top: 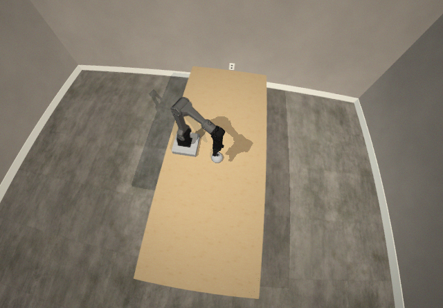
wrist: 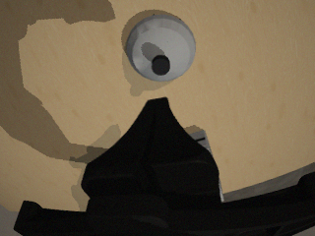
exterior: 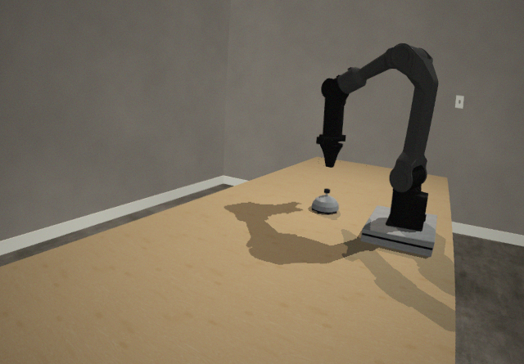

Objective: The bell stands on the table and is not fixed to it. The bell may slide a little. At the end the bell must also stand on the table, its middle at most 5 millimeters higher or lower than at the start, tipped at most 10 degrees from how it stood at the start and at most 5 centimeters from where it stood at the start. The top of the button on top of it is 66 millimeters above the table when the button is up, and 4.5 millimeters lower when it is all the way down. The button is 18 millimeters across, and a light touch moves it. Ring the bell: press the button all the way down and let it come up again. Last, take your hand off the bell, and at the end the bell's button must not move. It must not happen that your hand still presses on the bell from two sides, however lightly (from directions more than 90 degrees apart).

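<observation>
The bell [exterior: 325, 203] is a low grey dome that stands upright on the wooden table; it also shows in the overhead view [top: 217, 157] and in the wrist view [wrist: 160, 46]. Its small black button [exterior: 327, 190] sits on top, also seen in the wrist view [wrist: 159, 63]. My gripper [exterior: 330, 164] is shut with nothing between the fingers, its tips forming one point. It points straight down and hangs right above the button with a clear gap, touching nothing. In the wrist view the closed fingertips [wrist: 157, 105] lie just below the bell.
The arm's grey base plate [exterior: 399, 231] stands on the table close to the right of the bell. The table's right edge runs just behind the base. The arm's shadow lies on the table left of the bell.
</observation>
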Motion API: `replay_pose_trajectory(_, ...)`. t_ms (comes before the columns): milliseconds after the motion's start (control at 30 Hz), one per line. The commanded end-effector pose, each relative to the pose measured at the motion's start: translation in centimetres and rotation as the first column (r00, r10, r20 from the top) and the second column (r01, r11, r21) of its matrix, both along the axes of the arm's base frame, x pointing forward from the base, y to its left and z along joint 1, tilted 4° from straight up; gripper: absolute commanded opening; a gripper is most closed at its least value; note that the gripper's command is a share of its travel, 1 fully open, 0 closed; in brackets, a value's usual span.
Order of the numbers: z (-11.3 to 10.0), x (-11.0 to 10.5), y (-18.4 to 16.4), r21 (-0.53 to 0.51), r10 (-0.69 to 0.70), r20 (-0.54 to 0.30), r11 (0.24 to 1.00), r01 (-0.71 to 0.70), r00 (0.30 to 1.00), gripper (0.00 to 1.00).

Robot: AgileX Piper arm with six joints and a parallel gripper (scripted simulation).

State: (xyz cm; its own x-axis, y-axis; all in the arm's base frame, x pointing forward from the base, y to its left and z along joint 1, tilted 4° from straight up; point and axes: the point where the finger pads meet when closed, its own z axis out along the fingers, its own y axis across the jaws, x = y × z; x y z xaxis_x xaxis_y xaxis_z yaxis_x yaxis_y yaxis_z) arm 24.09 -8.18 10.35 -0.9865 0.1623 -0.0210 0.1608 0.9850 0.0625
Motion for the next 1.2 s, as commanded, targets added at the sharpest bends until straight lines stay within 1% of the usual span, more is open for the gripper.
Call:
replay_pose_trajectory(0, 0.1, 0.0, 0.0, -0.002, -0.001, 0.004, 1.000, 0.001, 1.000, 0.00)
replay_pose_trajectory(333, -0.2, 0.0, 0.0, -0.001, -0.001, 0.001, 1.000, 0.001, 1.000, 0.00)
replay_pose_trajectory(800, -1.5, 0.0, 0.1, 0.000, 0.000, 0.001, 1.000, 0.000, 1.000, 0.00)
replay_pose_trajectory(1167, -3.6, 0.1, 0.2, 0.001, 0.000, -0.001, 1.000, 0.000, 1.000, 0.00)
